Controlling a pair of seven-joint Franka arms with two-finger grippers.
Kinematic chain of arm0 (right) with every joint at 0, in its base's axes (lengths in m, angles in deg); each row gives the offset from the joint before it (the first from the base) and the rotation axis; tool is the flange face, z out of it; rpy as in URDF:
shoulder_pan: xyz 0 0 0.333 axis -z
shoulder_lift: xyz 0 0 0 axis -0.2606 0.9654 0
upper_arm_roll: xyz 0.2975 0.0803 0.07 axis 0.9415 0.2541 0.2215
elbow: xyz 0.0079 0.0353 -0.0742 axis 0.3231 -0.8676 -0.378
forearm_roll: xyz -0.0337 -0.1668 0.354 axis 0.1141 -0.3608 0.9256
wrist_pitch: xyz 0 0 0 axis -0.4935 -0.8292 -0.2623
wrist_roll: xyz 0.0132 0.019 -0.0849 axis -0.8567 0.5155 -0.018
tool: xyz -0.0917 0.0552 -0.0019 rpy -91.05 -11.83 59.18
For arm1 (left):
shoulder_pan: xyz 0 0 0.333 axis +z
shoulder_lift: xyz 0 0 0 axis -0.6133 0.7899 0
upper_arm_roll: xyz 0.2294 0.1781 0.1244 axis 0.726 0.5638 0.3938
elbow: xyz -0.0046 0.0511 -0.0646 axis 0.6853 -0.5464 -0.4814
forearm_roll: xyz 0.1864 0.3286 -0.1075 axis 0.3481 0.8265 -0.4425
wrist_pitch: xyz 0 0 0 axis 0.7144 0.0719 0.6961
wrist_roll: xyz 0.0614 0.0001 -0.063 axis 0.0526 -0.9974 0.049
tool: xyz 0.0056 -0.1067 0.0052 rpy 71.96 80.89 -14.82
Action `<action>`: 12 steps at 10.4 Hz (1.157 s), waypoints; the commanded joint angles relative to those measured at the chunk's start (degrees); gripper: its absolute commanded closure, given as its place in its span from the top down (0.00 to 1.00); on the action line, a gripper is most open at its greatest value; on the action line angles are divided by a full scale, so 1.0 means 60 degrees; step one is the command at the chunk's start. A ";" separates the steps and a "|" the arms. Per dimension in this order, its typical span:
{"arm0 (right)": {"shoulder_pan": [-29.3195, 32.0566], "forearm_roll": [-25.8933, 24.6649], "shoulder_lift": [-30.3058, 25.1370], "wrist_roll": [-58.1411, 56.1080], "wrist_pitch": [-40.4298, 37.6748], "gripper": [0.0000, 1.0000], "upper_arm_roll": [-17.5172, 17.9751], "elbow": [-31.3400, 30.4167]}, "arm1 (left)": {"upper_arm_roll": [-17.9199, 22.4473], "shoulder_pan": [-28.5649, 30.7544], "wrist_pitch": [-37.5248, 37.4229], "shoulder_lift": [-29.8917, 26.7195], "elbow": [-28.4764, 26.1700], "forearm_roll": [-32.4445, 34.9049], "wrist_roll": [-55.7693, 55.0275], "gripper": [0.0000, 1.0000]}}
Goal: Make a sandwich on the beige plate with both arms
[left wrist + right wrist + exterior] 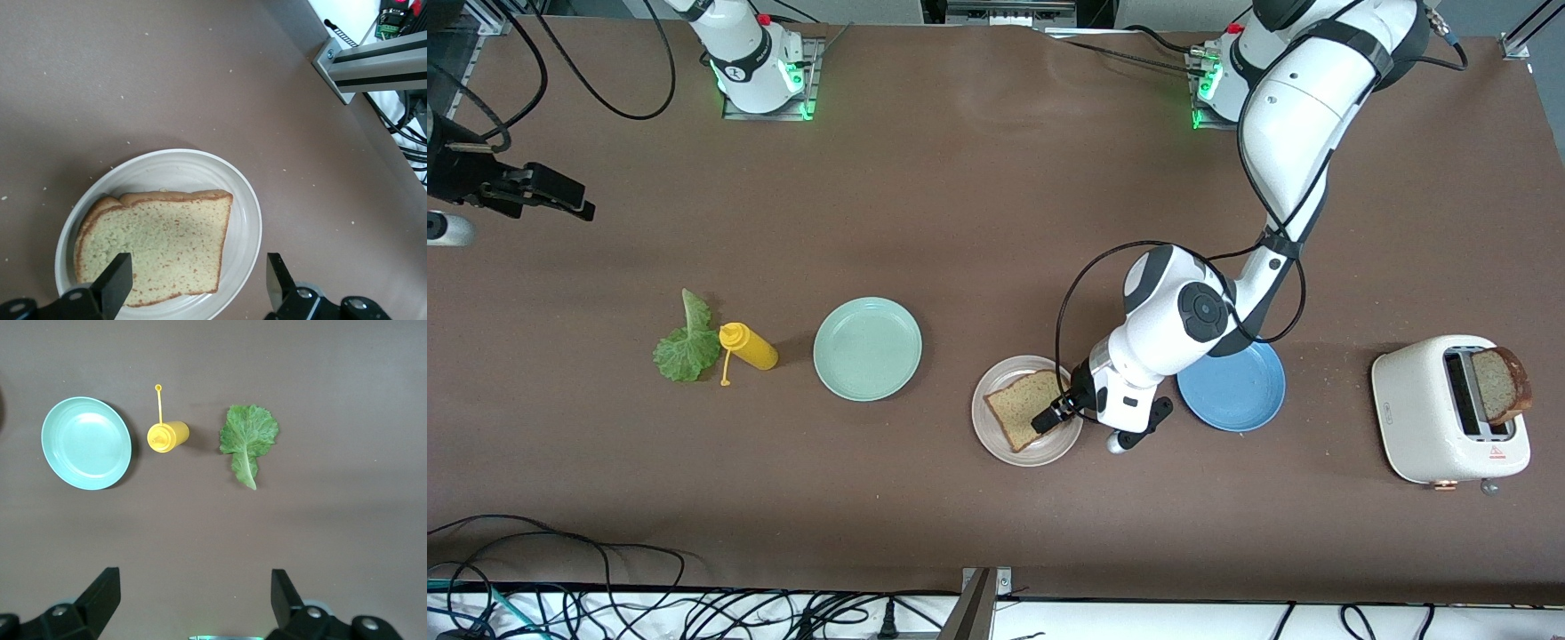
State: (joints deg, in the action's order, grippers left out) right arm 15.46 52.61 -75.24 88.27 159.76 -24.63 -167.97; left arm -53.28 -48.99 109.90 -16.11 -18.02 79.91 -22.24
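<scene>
One slice of brown bread (1024,407) (157,243) lies flat on the beige plate (996,436) (247,220). My left gripper (1065,413) (200,287) hovers open just over it. One finger is over the slice and the other is past the plate's rim, neither holding anything. A second slice (1503,384) sticks up out of the white toaster (1432,409) at the left arm's end. The green lettuce leaf (687,347) (248,437) lies on the table toward the right arm's end. My right gripper (560,197) (193,600) waits open and empty, high over that end.
A yellow squeeze bottle (749,347) (167,437) lies beside the lettuce. A mint-green plate (867,348) (87,443) sits between the bottle and the beige plate. A blue plate (1240,391) lies under the left arm's elbow, between the beige plate and the toaster.
</scene>
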 commanded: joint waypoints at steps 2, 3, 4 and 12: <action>0.0029 0.0107 -0.0020 -0.0159 0.0049 1.00 -0.0164 -0.0520 | 0.0172 0.0335 -0.1034 -0.0436 0.0026 0.0212 0.0307 1.00; 0.0029 0.0107 -0.0092 -0.0174 0.0500 1.00 -0.0325 -0.1161 | 0.0246 0.0438 -0.1516 -0.0641 0.0026 0.0299 0.0540 1.00; 0.0014 0.0092 -0.0311 -0.0203 0.1273 1.00 -0.0341 -0.1878 | 0.0362 0.0497 -0.2058 -0.0890 0.0012 0.0793 0.0586 1.00; 0.0029 -0.1182 0.0503 -0.0877 0.8487 1.00 -0.0371 -0.6807 | 0.0276 0.2867 -0.6835 -0.3394 0.0011 0.1853 0.5035 1.00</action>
State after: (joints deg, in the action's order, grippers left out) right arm 15.56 46.44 -74.08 83.87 208.05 -26.61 -206.99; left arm -51.25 -34.00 71.43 -32.92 -16.35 90.05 3.94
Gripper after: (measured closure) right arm 0.000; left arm 0.000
